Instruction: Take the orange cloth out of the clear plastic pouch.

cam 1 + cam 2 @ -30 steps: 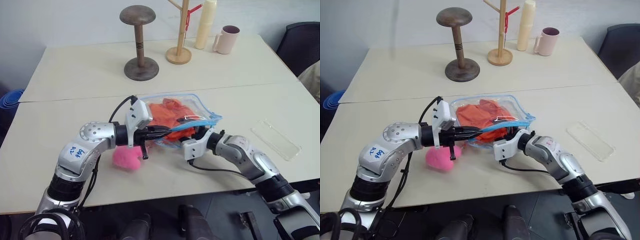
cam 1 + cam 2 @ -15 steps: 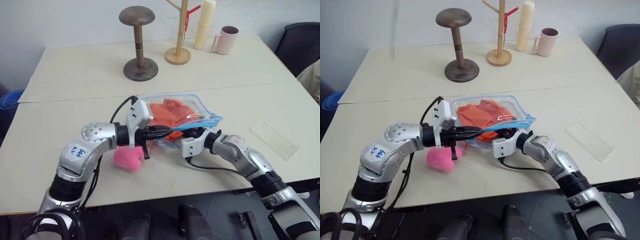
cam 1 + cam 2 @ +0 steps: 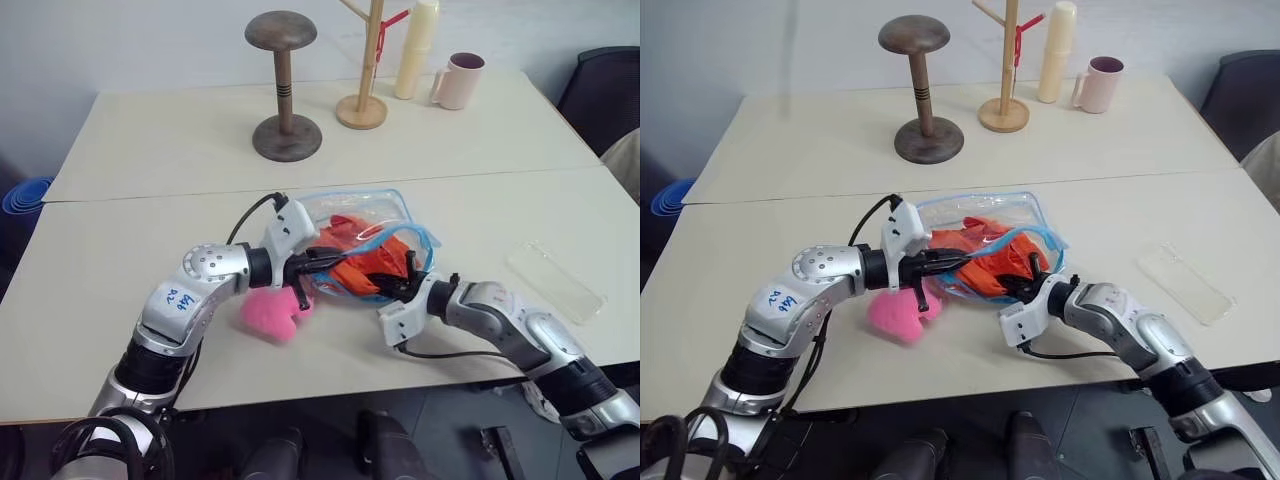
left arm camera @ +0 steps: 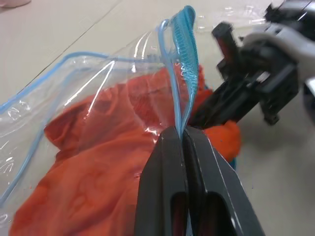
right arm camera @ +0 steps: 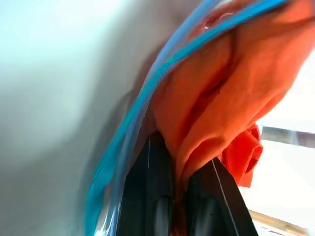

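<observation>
Cloth (image 3: 365, 262) sits mostly inside the pouch (image 3: 385, 212) near the desk's (image 3: 150, 150) middle, one fold drawn out through the mouth. We see our right gripper (image 5: 173, 192) with jaws closed on that fold. Our left gripper (image 4: 184, 135) has its jaws pinched shut on the pouch's blue zipper edge. A pink plush (image 3: 270, 314) lies just beside the pouch.

You've got a cream table (image 3: 150, 150): hat stand (image 3: 285, 95), peg tree (image 3: 365, 70), cup stack (image 3: 417, 48), mug (image 3: 460, 80) along top; pouch (image 3: 385, 215), plush (image 3: 270, 315) center; clear sheet (image 3: 555, 280) right.
</observation>
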Available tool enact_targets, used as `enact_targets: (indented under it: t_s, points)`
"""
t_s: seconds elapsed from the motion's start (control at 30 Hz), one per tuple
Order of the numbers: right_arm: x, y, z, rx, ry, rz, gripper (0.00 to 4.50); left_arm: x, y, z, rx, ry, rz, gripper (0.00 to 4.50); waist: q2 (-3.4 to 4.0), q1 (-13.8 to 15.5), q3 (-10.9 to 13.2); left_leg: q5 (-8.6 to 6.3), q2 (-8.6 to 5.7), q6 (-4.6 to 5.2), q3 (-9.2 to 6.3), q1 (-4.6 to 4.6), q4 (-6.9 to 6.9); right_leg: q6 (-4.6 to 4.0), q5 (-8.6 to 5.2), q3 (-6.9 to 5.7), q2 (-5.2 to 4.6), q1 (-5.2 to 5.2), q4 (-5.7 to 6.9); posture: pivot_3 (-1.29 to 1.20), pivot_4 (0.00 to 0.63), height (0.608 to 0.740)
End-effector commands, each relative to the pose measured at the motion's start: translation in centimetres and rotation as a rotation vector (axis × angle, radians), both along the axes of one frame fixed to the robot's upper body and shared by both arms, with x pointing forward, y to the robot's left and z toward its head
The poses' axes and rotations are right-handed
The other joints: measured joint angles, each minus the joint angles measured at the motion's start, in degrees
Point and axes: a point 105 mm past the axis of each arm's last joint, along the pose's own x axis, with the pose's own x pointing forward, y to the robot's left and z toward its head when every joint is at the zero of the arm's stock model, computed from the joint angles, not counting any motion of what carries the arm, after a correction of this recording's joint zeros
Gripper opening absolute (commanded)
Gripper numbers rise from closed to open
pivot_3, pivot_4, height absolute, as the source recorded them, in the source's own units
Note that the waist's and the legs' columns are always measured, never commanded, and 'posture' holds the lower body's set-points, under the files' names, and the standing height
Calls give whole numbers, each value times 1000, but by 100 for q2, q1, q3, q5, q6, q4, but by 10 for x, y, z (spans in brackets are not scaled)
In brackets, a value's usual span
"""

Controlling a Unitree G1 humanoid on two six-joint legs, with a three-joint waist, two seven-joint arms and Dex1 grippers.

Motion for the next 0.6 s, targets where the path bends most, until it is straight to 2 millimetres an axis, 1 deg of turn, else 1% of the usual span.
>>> enact_targets:
  t_s: [0.03,0.17,0.23,0.3,0.37,0.43,0.5,0.57,0.6]
  points:
    - [-31,-5,17,-23,0,125,17,10,10,-3,23,-25,62,0,0,15,0,0,0,0,0,-1,1,0,0,-1,0,1,-1,0,150,740]
    - [-70,-31,1,-107,163,161,17,18,21,-7,53,-36,114,0,0,22,0,0,2,0,-1,-6,-1,0,0,-2,-1,-1,-6,0,150,740]
    - [-84,-50,-8,-154,221,129,17,21,28,-8,60,-36,133,0,-1,21,1,0,2,0,-1,-8,-1,0,0,-2,0,-2,-7,0,150,740]
    - [-93,-70,-16,-188,271,76,17,22,35,-8,65,-40,151,0,-1,21,0,0,2,1,-1,-8,0,0,0,-1,1,-1,-6,0,150,740]
    - [-94,-102,-19,-217,289,-38,17,21,43,-6,83,-50,152,0,-1,19,0,0,2,1,2,-4,0,0,0,1,1,0,-5,0,150,740]
    - [-88,-137,-16,-248,267,-173,17,14,47,-3,102,-56,117,0,-2,15,1,0,3,0,5,5,-2,0,0,5,3,7,-4,0,150,740]
    - [-77,-171,-6,-261,217,-316,17,-2,47,0,119,-64,24,0,-2,1,1,0,3,1,19,14,-11,0,0,16,5,9,-6,0,150,740]
    - [-61,-194,7,-207,149,-454,17,-21,47,-3,157,-58,-75,0,-3,1,2,-1,3,2,31,24,-25,0,0,28,6,10,-8,0,150,740]
    - [-54,-201,12,-184,123,-500,17,-28,48,-5,178,-53,-109,0,-3,-4,2,0,4,3,35,29,-32,0,0,32,5,12,-10,0,150,740]
